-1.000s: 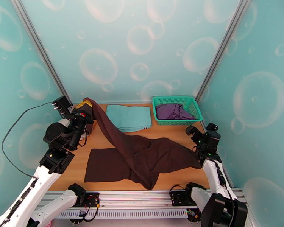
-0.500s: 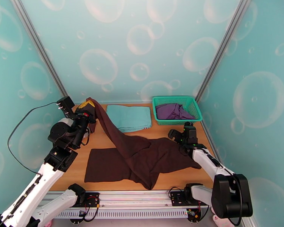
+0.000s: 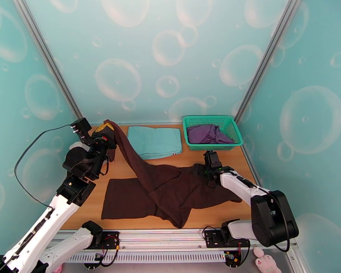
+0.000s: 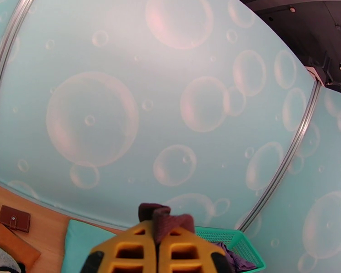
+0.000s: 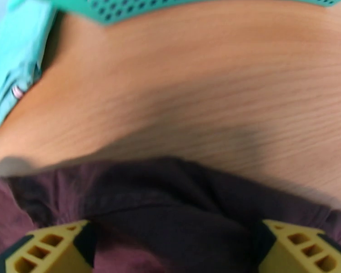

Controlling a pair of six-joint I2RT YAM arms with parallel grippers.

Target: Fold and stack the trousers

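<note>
Your left gripper (image 4: 156, 226) has its yellow fingers pressed together on a pinch of the trousers (image 3: 170, 192), and a tuft of brown cloth pokes out past the tips. It holds that end raised off the table (image 3: 125, 167). From the grip one leg slopes down and away toward your right arm, where it meets the rest of the trousers lying spread on the wood in front of both arm bases. Just beside the raised leg, on the far side, a folded teal cloth (image 3: 154, 142) lies flat.

Your right gripper (image 3: 200, 169) is low over the far edge of the trousers. In the right wrist view its two yellow fingers (image 5: 57, 246) stand wide apart, with dark cloth between and below them. You cannot tell from here whether the tips touch the cloth. Beyond the fingers is bare wood, then a green basket (image 3: 212, 120) with a purple garment (image 3: 207, 133) inside.
</note>
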